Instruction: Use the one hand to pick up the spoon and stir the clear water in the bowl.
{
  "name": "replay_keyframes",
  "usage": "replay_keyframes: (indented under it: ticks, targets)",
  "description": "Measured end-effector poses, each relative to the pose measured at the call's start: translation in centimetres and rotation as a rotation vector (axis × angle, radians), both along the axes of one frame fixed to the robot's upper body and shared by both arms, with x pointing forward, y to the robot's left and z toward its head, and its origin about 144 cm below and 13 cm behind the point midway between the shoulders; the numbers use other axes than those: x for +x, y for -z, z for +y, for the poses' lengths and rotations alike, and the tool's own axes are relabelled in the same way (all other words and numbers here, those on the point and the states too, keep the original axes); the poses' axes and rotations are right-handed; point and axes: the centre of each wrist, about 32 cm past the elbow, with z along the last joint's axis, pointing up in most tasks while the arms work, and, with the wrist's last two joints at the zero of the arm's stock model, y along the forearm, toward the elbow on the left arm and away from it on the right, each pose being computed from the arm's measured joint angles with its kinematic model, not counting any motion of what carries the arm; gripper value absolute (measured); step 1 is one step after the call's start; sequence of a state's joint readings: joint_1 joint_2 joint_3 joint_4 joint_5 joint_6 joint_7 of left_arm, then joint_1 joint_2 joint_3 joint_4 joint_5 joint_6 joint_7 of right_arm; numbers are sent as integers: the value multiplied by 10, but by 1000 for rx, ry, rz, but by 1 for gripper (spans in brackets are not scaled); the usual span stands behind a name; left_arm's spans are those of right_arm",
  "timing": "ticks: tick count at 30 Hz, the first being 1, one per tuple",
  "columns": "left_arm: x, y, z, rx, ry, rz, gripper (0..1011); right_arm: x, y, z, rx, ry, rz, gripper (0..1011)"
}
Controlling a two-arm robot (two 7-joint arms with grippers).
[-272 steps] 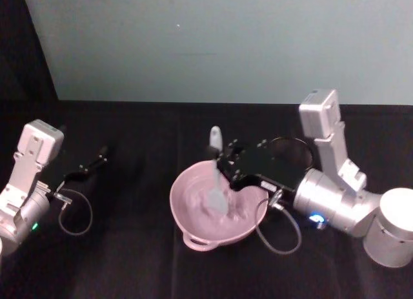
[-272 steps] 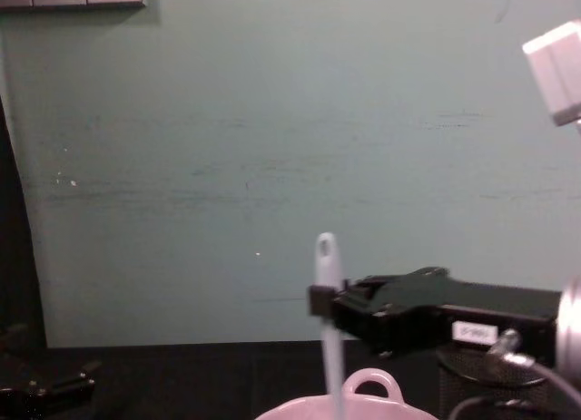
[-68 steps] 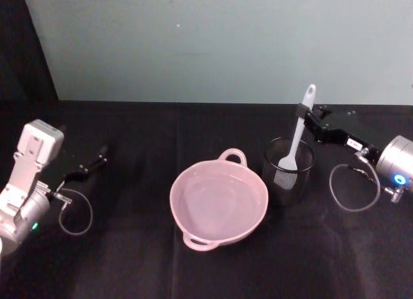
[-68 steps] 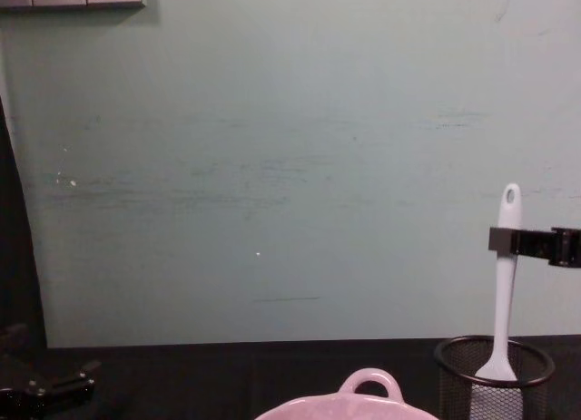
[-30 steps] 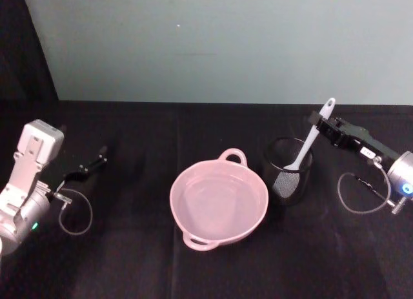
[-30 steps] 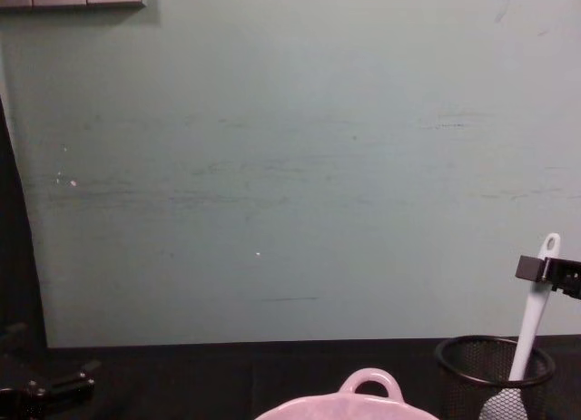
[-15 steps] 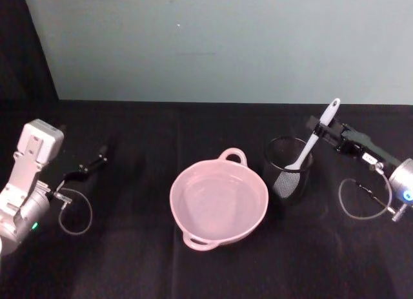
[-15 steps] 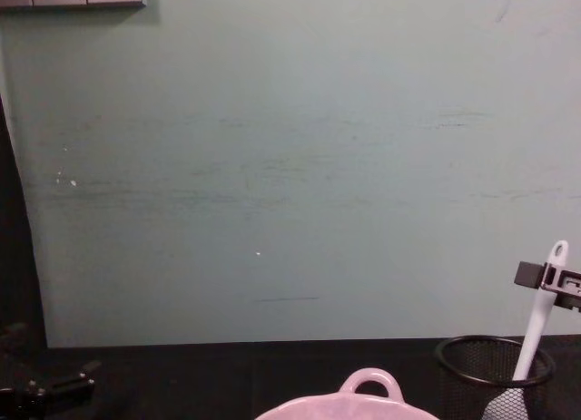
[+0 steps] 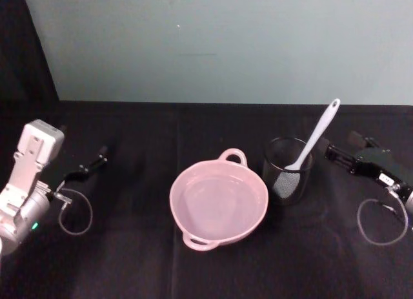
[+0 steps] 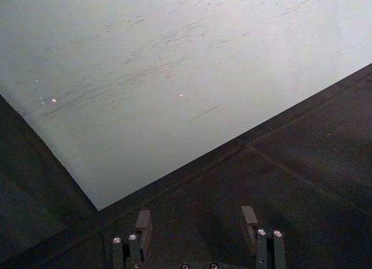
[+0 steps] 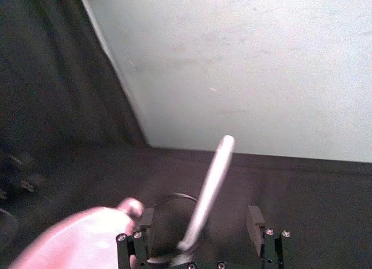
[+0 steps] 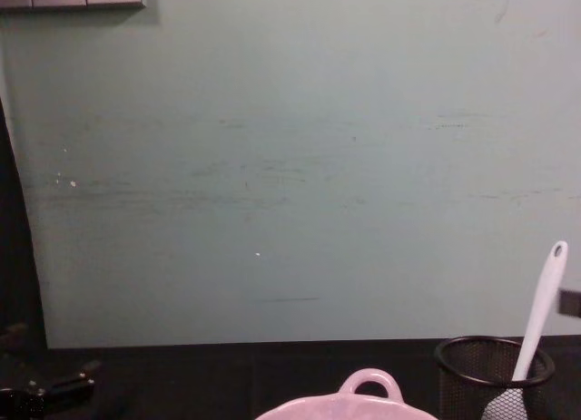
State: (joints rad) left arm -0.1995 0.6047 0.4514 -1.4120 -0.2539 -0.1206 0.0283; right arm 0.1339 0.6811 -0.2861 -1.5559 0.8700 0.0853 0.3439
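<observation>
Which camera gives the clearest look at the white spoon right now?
The head view: the whole spoon shows, leaning in the black mesh cup, scoop down, apart from the right claw. The chest view shows it from the side at the edge. The right wrist view shows it blurred.

Spoon (image 9: 315,136) leans from mesh cup (image 9: 288,169), crowding bowl's (image 9: 218,206) right side.

Black-covered table (image 9: 161,273) here, with a pink bowl (image 9: 218,207) sitting mid-table and a black mesh cup (image 9: 287,171) just beside it on the right.
</observation>
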Motion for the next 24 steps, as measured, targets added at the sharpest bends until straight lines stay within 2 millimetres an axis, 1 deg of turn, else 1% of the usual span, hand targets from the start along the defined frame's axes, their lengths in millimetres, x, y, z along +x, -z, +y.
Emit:
replay_keyframes:
  ticks: [3, 7, 10, 14, 21, 24]
  targets:
    - [0, 0, 0, 0, 0, 0, 1005, -5, -9, -2, -144, 44, -18, 1003]
    - [0, 0, 0, 0, 0, 0, 1005, -6, -10, -1, -283, 92, -67, 1003]
    - [0, 0, 0, 0, 0, 0, 1005, -6, -7, -1, -332, 120, -105, 1002]
    - [0, 0, 0, 0, 0, 0, 1005, -7, 3, 1, -399, 175, -150, 1002]
    - [0, 0, 0, 0, 0, 0, 1005, -6, 19, 4, -436, 185, -134, 1003]
    - [0, 0, 0, 0, 0, 0, 1005, -6, 21, 4, -435, 187, -130, 1003]
